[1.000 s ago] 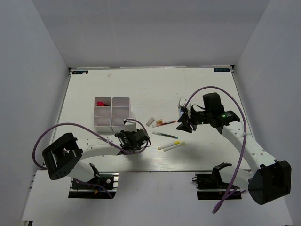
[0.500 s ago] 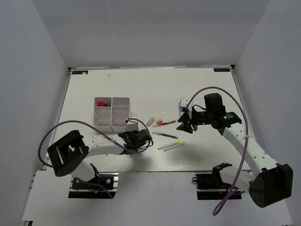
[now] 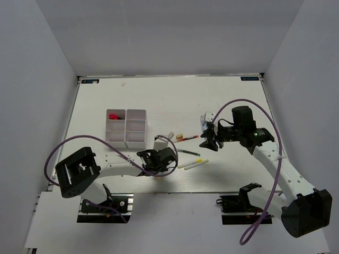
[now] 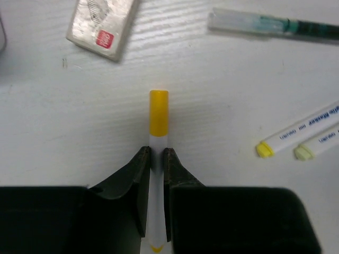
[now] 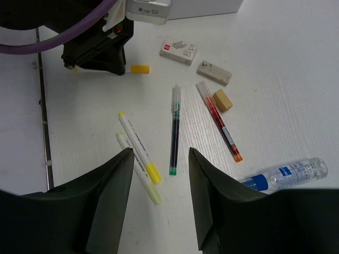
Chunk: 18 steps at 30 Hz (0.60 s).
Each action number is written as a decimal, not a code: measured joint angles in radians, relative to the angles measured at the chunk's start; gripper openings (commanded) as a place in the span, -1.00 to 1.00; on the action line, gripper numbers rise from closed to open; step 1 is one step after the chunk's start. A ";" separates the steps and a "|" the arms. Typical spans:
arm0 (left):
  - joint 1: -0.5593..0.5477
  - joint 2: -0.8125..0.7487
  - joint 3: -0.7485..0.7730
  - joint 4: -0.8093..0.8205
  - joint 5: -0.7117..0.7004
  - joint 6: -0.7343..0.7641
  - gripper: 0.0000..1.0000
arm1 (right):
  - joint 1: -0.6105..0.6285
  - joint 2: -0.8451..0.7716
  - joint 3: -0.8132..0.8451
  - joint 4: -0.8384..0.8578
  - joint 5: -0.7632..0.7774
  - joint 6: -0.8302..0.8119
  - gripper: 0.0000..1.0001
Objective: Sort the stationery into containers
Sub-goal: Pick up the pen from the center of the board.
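Note:
My left gripper (image 4: 157, 153) is shut on a thin white pen whose yellow cap (image 4: 159, 111) sticks out past the fingertips, low over the table. In the top view this gripper (image 3: 159, 161) is below and right of the white divided tray (image 3: 126, 127), which has a pink item (image 3: 113, 116) in its far-left compartment. My right gripper (image 5: 159, 153) hangs open above the loose stationery: a green pen (image 5: 174, 132), a red pen (image 5: 220, 128), two white markers with yellow caps (image 5: 136, 144) and a blue-labelled tube (image 5: 283, 172).
Three small erasers (image 5: 179, 51), (image 5: 214, 72), (image 5: 223, 100) lie between the two grippers. One eraser (image 4: 102, 25) is just ahead and left of the left fingers. White walls enclose the table on three sides.
My left gripper has moved a little right and closed on the yellow-capped pen. My right arm has barely shifted and its jaws stay apart.

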 measured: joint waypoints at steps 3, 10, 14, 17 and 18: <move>-0.009 -0.028 0.002 -0.023 0.034 0.021 -1.00 | 0.000 0.000 -0.006 0.000 0.000 -0.001 0.04; 0.003 -0.231 0.015 -0.056 -0.032 0.037 -1.00 | -0.006 -0.003 -0.018 0.001 0.005 0.001 0.04; 0.018 -0.330 0.055 -0.052 -0.143 0.042 -1.00 | -0.010 -0.010 -0.022 0.010 0.010 0.005 0.04; 0.034 -0.364 0.076 -0.039 -0.239 0.039 -1.00 | -0.012 -0.011 -0.031 0.010 0.013 0.005 0.07; 0.040 -0.369 0.079 -0.028 -0.273 0.037 -1.00 | -0.012 -0.011 -0.032 0.009 0.014 0.006 0.07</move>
